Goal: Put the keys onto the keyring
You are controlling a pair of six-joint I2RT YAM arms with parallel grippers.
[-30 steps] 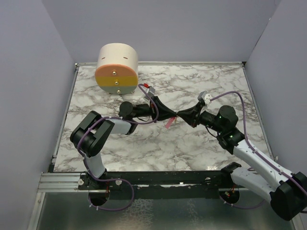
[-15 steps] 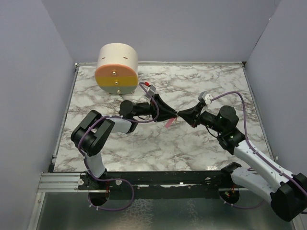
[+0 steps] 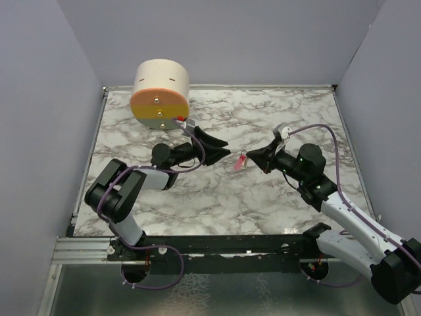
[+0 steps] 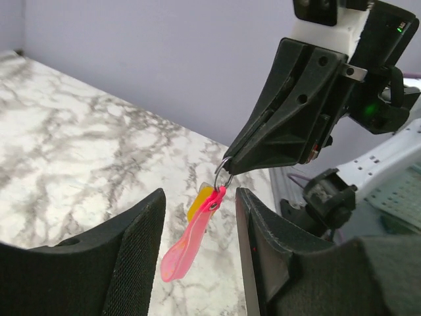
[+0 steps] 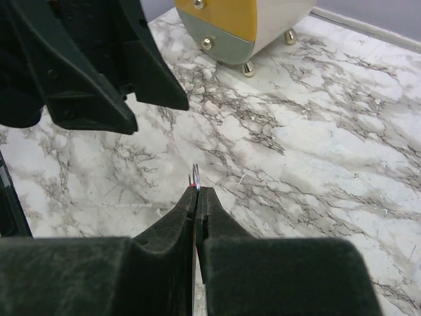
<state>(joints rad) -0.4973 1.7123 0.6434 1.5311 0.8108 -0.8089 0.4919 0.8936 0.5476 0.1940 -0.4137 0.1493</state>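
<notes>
Above the middle of the marble worktop (image 3: pixel 263 204), the right tool (image 3: pixel 248 156) is pinched shut on the metal ring of the keyring (image 4: pixel 191 240), whose pink strap dangles clear of the surface. The left tool (image 3: pixel 227 147) stands open just beside it, gripping nothing. The yellow key (image 4: pixel 199 201) seems to hang from the ring behind the strap, though I can't tell if it's fully threaded. I'd hold that ring steady and check the key's seating before letting go. The cream-and-orange cylinder (image 3: pixel 161 92) at the far left corner shows only a closed face; its contents are hidden.
</notes>
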